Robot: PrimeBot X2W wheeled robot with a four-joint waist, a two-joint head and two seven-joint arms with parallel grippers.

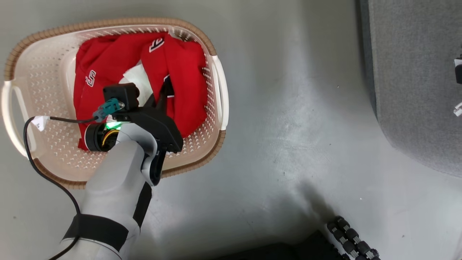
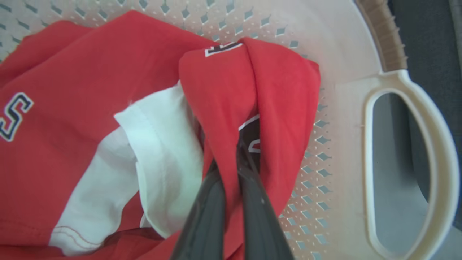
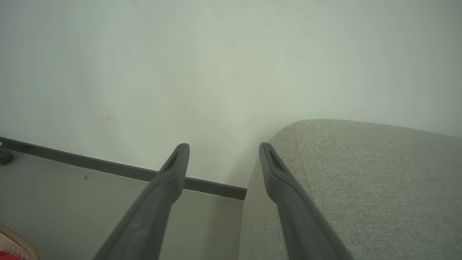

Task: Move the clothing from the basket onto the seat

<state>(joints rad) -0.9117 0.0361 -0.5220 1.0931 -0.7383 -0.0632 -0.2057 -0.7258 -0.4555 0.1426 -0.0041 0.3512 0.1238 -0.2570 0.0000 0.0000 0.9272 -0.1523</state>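
left jaws: pinched shut on red clothing (image 2: 223,94) in basket (image 1: 43,72) | right jaws: wide apart, empty, beside seat (image 3: 379,187) | grey floor (image 1: 288,144) between

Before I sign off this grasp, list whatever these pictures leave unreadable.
- Left wrist view: the left gripper is shut on a fold of the clothing. The cloth hides its fingertips and how many layers are pinched.
- Head view: overlapping folds hide the garment count, break up the lettering and cover much of the basket floor.
- Head view: the right edge cuts off the seat and the white bits there.
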